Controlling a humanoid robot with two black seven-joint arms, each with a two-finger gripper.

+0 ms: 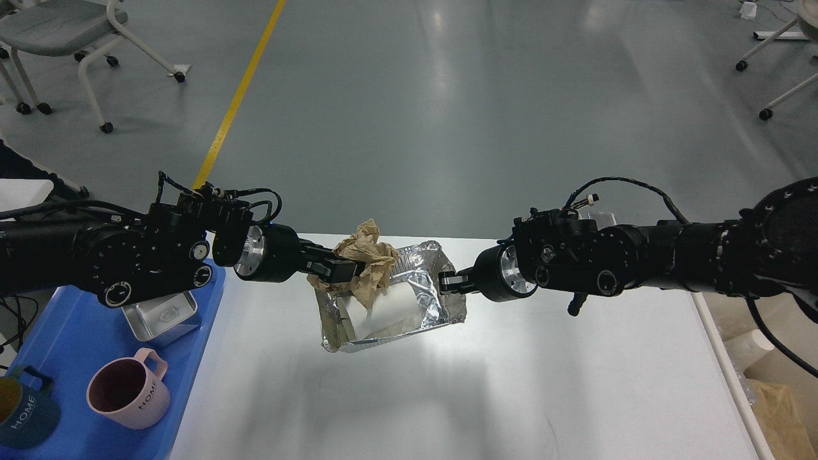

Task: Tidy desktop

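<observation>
— Where's the mess? 
— The table (447, 396) lies below both hands. Your left hand (348, 268) pinches light, soft crumpled paper (367, 255); your right hand (447, 281) pinches the flimsy foil tray (396, 306) rim. 
— Grip? 
— Gently, by the rim.

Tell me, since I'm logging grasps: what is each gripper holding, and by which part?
Left gripper pinches the crumpled brown paper at its left side. Right gripper clamps the foil tray by its right rim.

The blue tray (77, 358) and teal mug (22, 409) run off the left edge. The left arm hides part of the steel tin (160, 317).
</observation>
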